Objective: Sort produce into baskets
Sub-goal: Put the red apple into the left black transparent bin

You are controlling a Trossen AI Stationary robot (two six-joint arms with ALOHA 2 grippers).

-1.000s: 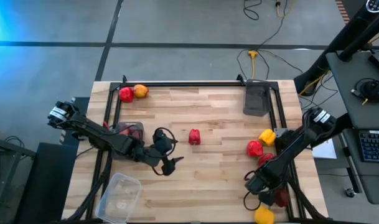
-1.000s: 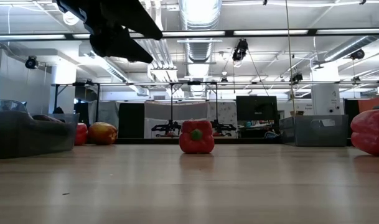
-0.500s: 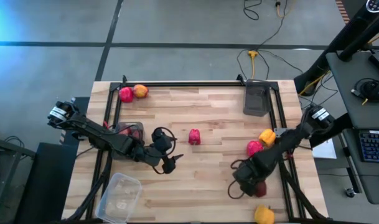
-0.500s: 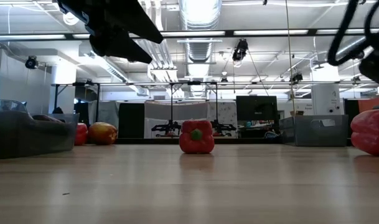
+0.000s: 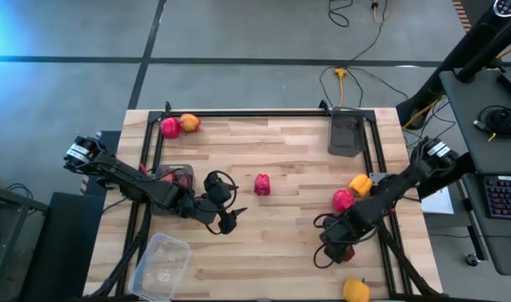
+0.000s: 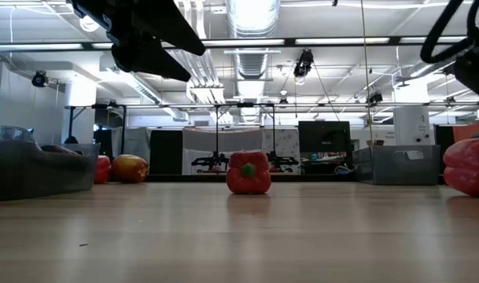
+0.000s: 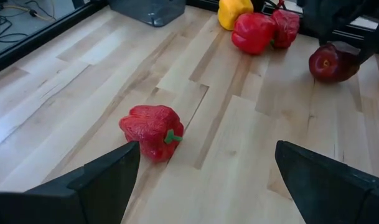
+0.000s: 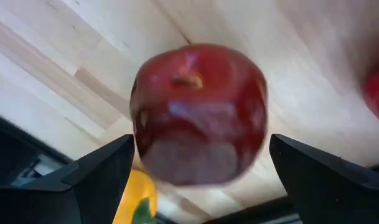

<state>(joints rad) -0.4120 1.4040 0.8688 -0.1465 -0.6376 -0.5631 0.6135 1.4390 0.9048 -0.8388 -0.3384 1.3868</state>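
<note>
My right gripper (image 5: 341,249) is open around a dark maroon apple (image 8: 198,112) on the table's near right part; the apple also shows in the left wrist view (image 7: 331,61). My left gripper (image 5: 228,221) is open and empty, hovering left of a red pepper (image 5: 262,184) that rests on the table's middle. A red pepper (image 5: 343,200) and a yellow pepper (image 5: 360,184) lie at the right. A red one (image 5: 169,127) and an orange one (image 5: 190,124) lie at the far left. A yellow pepper (image 5: 354,290) lies at the near right edge. My right gripper has the apple between its two open fingers. The fingers come from above, pointing down. The apple's stem end (image 8: 184,80) faces up toward the wrist. The apple rests on the table.
A dark grey tray (image 5: 347,132) stands at the far right. A second dark tray (image 5: 176,174) holding red produce stands at the left, partly under my left arm. A clear tub (image 5: 161,267) stands at the near left. A black frame rims the table.
My right gripper has gone from near the table's right edge toward the left, open, with the maroon apple on the table between its fingers, and has come into the low view at the upper right.
</note>
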